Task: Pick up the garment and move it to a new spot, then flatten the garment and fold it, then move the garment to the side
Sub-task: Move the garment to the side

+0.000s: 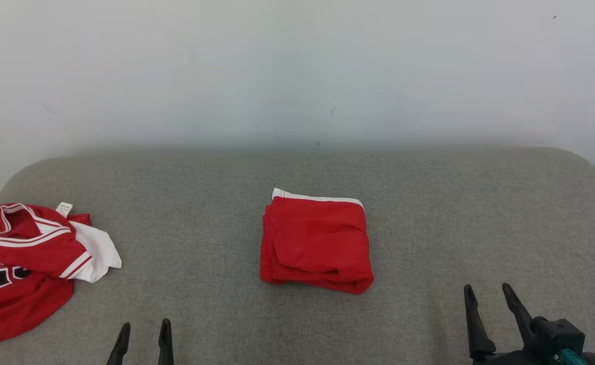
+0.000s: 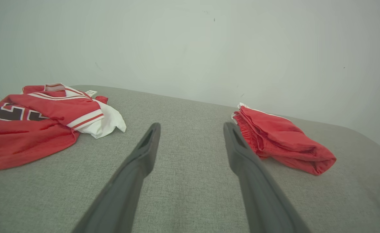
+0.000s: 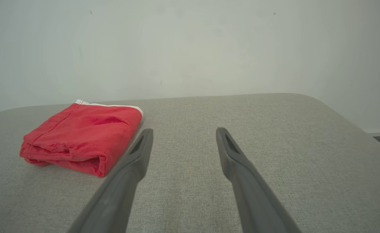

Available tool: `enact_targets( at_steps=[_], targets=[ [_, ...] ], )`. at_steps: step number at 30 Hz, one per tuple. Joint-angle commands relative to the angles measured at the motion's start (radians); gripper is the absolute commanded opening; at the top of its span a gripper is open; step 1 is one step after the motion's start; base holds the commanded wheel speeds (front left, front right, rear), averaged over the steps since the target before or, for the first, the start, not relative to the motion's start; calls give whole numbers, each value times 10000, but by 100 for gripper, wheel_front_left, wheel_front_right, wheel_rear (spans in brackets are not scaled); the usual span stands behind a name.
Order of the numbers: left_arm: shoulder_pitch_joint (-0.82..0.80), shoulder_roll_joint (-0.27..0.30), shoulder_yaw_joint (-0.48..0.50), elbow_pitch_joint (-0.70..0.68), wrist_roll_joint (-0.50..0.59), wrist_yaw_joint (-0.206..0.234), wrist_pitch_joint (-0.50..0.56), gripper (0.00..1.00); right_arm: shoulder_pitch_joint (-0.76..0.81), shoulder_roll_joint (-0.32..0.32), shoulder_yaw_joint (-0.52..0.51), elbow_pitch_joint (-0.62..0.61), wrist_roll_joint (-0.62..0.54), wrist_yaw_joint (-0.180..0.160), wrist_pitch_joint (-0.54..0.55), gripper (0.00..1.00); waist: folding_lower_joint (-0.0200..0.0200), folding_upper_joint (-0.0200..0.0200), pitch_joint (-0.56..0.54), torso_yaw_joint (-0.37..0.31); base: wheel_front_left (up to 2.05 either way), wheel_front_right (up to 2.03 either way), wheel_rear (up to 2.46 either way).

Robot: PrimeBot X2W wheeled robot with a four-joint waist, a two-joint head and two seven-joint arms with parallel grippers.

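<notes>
Garment (image 1: pixel 316 242) folded centrally, open cushion (image 1: pixel 454 213) around it, left fingers (image 1: pixel 165 338) apart, right fingers (image 1: pixel 473 320) apart

Reds, whites and greys on the couch (image 1: pixel 201 203).
Grey weave throughout. Folded garment (image 1: pixel 317 243), centre: plain red, white band along its far edge. Jersey (image 1: pixel 23 268), left edge: red, striped white trim, white panel, black numerals outlined white. Wall (image 1: pixel 297 66): pale grey. Dark grey: left gripper (image 1: pixel 145 324), right gripper (image 1: pixel 486 287), the latter with a teal patch.

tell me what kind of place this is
Probably an indoor garment-folding test station: a grey fabric surface against a bare white wall, with folded shorts and a rumpled jersey on it.
</notes>
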Motion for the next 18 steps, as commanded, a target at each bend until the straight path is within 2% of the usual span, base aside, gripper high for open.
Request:
enact_targets(
  at_steps=[1, 18],
  targets=[
    [105, -38, 24, 16, 138, -31, -37, 100, 60, -7, -19, -5, 41, -24, -25, 100, 0, 0, 9, 23, 0, 0, 0],
    [-173, -161, 49, 90, 464, -211, -38, 100, 239, -7, -156, -113, 123, -24, 163, 100, 0, 0, 150, 256, 0, 0, 0]
  ],
)
